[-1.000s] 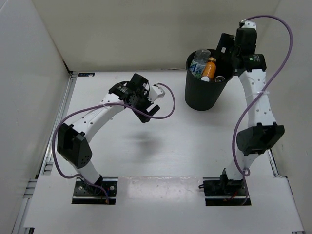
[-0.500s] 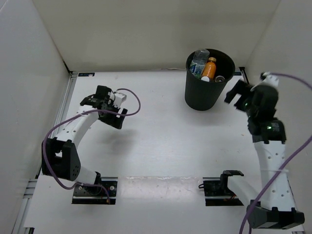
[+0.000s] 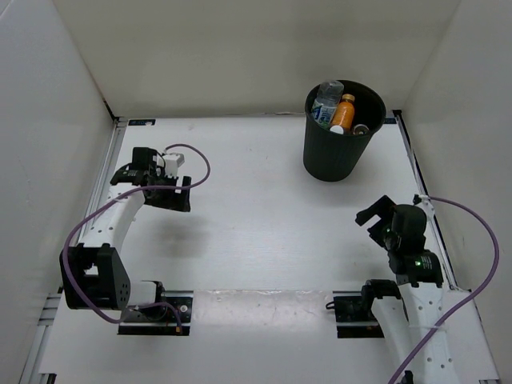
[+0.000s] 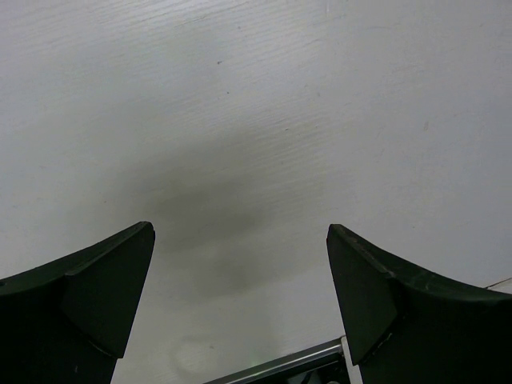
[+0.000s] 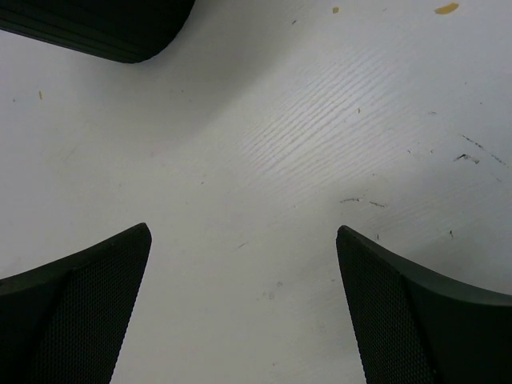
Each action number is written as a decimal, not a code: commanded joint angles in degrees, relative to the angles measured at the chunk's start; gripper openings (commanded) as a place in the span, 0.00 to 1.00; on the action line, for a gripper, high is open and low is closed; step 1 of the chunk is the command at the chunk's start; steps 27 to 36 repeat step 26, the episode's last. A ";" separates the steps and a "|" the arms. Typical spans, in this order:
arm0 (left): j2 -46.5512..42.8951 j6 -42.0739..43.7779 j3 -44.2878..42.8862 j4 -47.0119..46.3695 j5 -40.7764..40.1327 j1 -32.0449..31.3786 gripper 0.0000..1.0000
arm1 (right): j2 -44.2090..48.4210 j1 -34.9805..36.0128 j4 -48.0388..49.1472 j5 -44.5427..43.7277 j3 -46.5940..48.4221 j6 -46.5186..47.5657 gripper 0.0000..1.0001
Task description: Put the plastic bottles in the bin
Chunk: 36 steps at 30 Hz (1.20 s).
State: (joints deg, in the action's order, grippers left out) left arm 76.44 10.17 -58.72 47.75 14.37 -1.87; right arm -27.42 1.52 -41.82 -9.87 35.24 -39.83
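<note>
**Bottles Lying in the Bin, Both Grippers Hanging Empty**

Top external view: the black bin (image 3: 340, 158) is standing at the far right of the table (image 3: 264, 232). In its mouth an orange bottle (image 3: 344, 114) is leaning beside a clear bottle (image 3: 324, 98) with a blue-white label. Something more is showing by the right rim, too small to name. No bottle is lying on the tabletop. The right gripper (image 3: 370, 218) is hanging near the table's right edge with its jaws apart. From it the bin is lying ahead toward the far wall, well apart. The left gripper (image 3: 170, 196) is hovering at the left side, and the bin is sitting far off to its right, across most of the table. The right arm is the nearer one.

Left wrist view: the left gripper (image 4: 240, 280) is standing wide open with nothing between its fingers. Only bare table and a soft shadow are showing beneath it, with no bin and no bottle.

Right wrist view: the right gripper (image 5: 244, 296) is also spread wide and carrying nothing. The bin's dark curved base (image 5: 96, 28) is peeking in at the upper left, so the bin is lying ahead and a little left of the fingers, not touching them.

With no bottle left to reach for, the task appears to be finishing.
</note>
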 commanded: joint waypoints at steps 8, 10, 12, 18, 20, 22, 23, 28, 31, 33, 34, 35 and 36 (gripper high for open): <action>-2.79 -0.86 1.68 -1.43 2.59 0.20 1.00 | -2.02 -0.20 -0.28 -0.06 -1.14 -1.74 1.00; -3.31 -0.86 1.68 -1.43 2.59 0.20 1.00 | -2.02 -0.20 -0.28 -0.06 -1.14 -1.74 1.00; -3.32 -0.34 2.20 -1.43 2.59 0.20 1.00 | -2.02 -0.20 -0.28 -0.06 -0.62 -1.74 1.00; -3.32 -0.33 2.20 -1.43 2.59 0.20 1.00 | -2.02 -0.20 -0.28 -0.06 -0.62 -1.21 1.00; -3.32 -0.33 2.20 -1.43 2.59 0.20 1.00 | -2.02 -0.20 -0.28 -0.06 -0.62 -1.21 1.00; -3.32 -0.33 2.20 -1.43 2.59 0.20 1.00 | -2.02 -0.20 -0.28 -0.06 -0.62 -1.21 1.00; -3.32 -0.33 2.20 -1.43 2.59 0.20 1.00 | -2.02 -0.20 -0.28 0.46 -0.62 -0.69 1.00; -3.32 -0.33 2.20 -1.43 2.59 0.20 1.00 | -1.50 -0.20 -0.28 0.46 -0.62 -0.16 1.00; -3.32 -0.33 2.20 -1.43 2.59 0.20 1.00 | -1.50 -0.20 -0.28 0.46 -0.62 -0.16 1.00; -3.32 -0.33 2.20 -1.43 2.59 0.20 1.00 | -1.50 -0.20 -0.28 0.46 -0.62 -0.16 1.00; -3.32 -0.33 2.20 -1.43 2.59 0.20 1.00 | -1.50 -0.20 -0.28 0.46 -0.62 -0.16 1.00; -3.32 -0.33 2.20 -1.43 2.59 0.20 1.00 | -1.50 -0.20 -0.28 0.46 -0.62 -0.16 1.00; -3.32 -0.33 2.20 -1.43 2.59 0.20 1.00 | -1.50 -0.20 -0.28 0.46 -0.62 -0.16 1.00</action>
